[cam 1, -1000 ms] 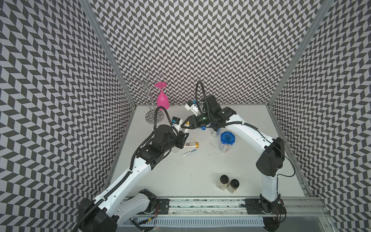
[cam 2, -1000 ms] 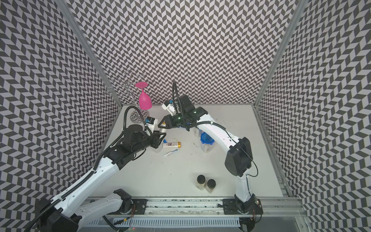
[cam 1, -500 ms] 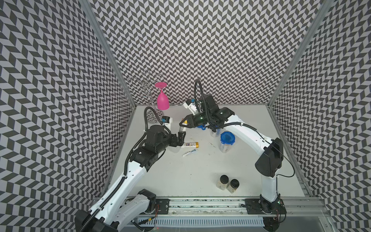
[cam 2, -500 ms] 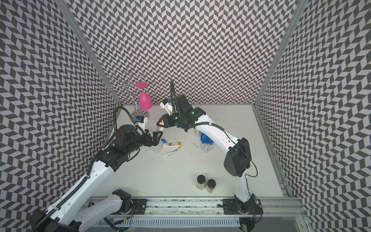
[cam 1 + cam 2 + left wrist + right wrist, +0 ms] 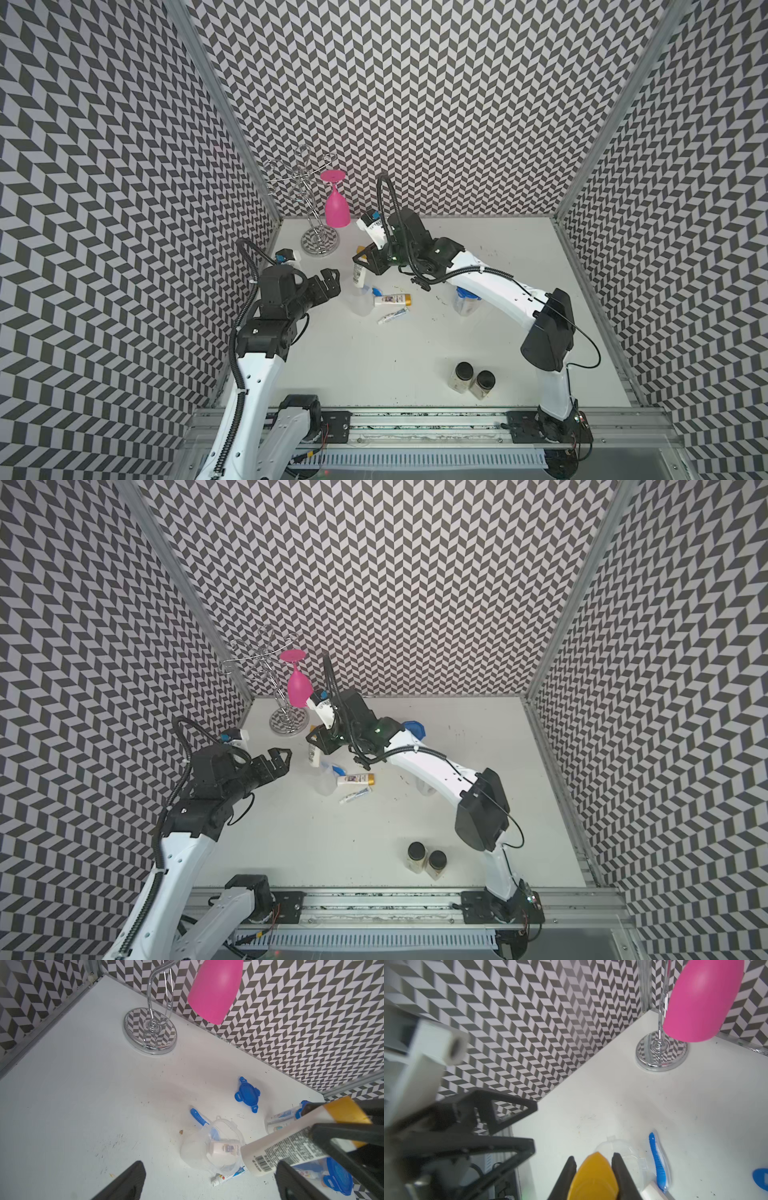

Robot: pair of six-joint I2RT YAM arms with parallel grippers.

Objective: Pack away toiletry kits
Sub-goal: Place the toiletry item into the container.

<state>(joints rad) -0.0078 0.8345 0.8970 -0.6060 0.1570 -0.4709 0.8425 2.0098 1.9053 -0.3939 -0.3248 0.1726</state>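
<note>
Pinching, in the right tool (image 5: 362, 262), a small white plastic bottle with a gold cap (image 5: 357, 276): clamped narrowly on the cap end, leaving the white body free and pointing base-first downward. Held so, probably, to lead with the base into the mouth of the tall clear plastic tub (image 5: 360, 302) just beneath, lidless and upright as far as can be told. Same grip from the right wrist: gold cap squeezed between two black fingers (image 5: 623, 1176), with the tub rim just beyond. Not yet inside; tilted, with the base just over the rim in the left wrist view.

Holding the left tool (image 5: 334, 282) spread wide and empty, near the tub's side but clear of it. Likely placed there either to steady the tub or to make room for the drop; cannot tell which.

Lying on the white table (image 5: 374, 365) right beside the tub: a second white gold-capped bottle (image 5: 391, 299), on its side; a blue plastic toothbrush (image 5: 376, 291), partly behind the clear wall; a thin white-blue toothpaste tube (image 5: 391, 318), a little toward the front. Close at hand, presumably as next in line for the same tub. Set flat farther back, a loose blue four-tab lid (image 5: 247, 1095), out of the way until the end of filling. Already lidded in blue: another clear tub (image 5: 466, 301) under the right arm, and a third (image 5: 280, 1120), also upright, near the loose lid.

Worth watching: a light, nearly empty-looking tub, easy to tip with an off-centre bottle.
</note>
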